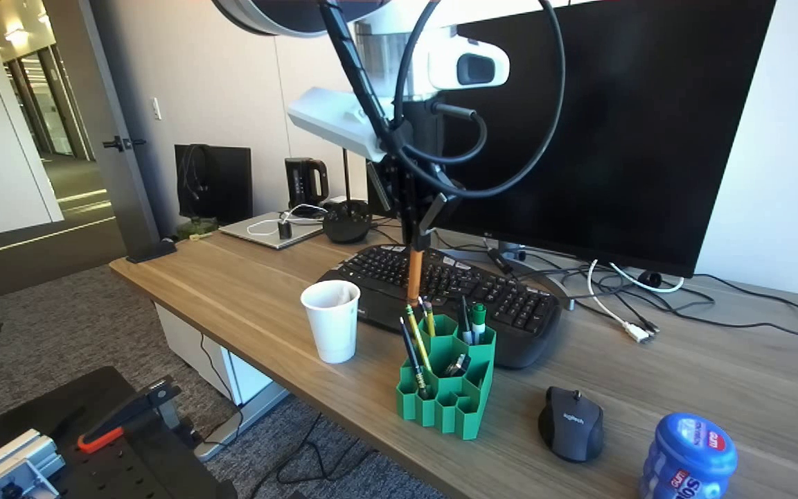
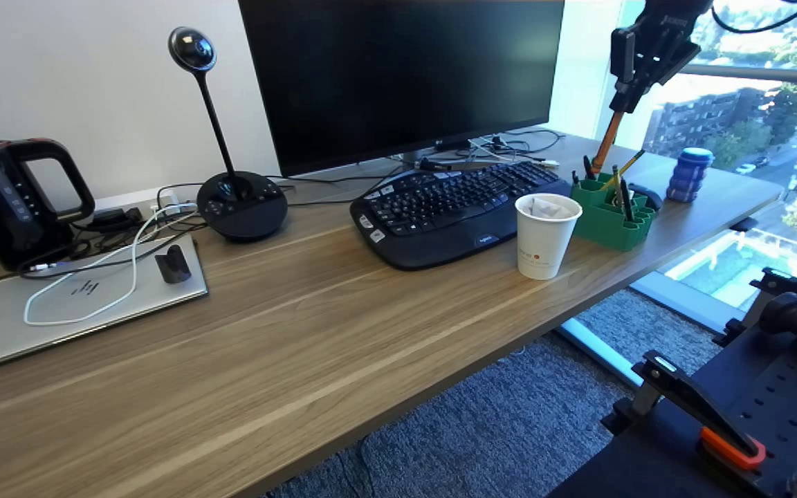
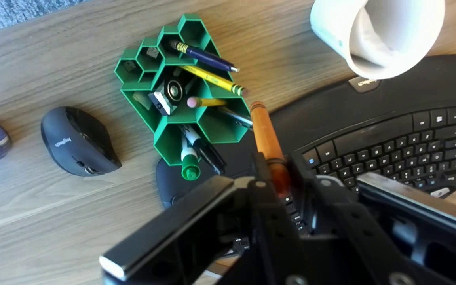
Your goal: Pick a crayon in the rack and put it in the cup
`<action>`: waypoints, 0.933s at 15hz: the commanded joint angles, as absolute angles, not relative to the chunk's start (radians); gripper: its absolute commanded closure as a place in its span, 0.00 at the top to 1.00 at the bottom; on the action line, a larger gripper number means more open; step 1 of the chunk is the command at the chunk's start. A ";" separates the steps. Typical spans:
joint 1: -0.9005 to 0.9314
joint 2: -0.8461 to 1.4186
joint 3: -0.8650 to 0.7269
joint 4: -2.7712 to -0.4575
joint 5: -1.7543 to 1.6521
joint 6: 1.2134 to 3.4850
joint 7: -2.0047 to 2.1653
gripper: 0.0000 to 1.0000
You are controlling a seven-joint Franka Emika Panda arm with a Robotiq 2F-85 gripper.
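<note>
My gripper [image 1: 418, 239] is shut on an orange crayon [image 1: 415, 274], which points downward. Both also show in an exterior view, the gripper [image 2: 621, 104] and the crayon [image 2: 606, 142]. In the wrist view the gripper [image 3: 276, 168] pinches the crayon [image 3: 265, 130] by its upper end; its lower end shows just outside the rack's outline. The green rack [image 1: 480, 409] stands on the desk holding pencils, pens and markers; it also shows in the wrist view [image 3: 225, 128]. The white paper cup [image 1: 333, 329] stands upright beside the rack with white paper inside; the wrist view shows it too [image 3: 333, 31].
A black keyboard [image 1: 371, 301] lies behind the rack and cup. A dark mouse [image 1: 572, 424] and a blue can [image 1: 688, 461] stand on the rack's far side from the cup. A large monitor [image 2: 412, 83] stands behind the keyboard. The desk's edge [image 1: 343, 416] runs close to the rack.
</note>
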State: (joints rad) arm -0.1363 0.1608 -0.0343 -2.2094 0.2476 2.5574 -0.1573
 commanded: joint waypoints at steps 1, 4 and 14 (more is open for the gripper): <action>-0.122 0.098 -0.020 -2.298 0.268 2.615 -0.210 0.04; -0.101 0.080 -0.011 -2.319 0.268 2.641 -0.211 0.04; -0.038 0.056 0.029 -2.339 0.283 2.670 -0.215 0.04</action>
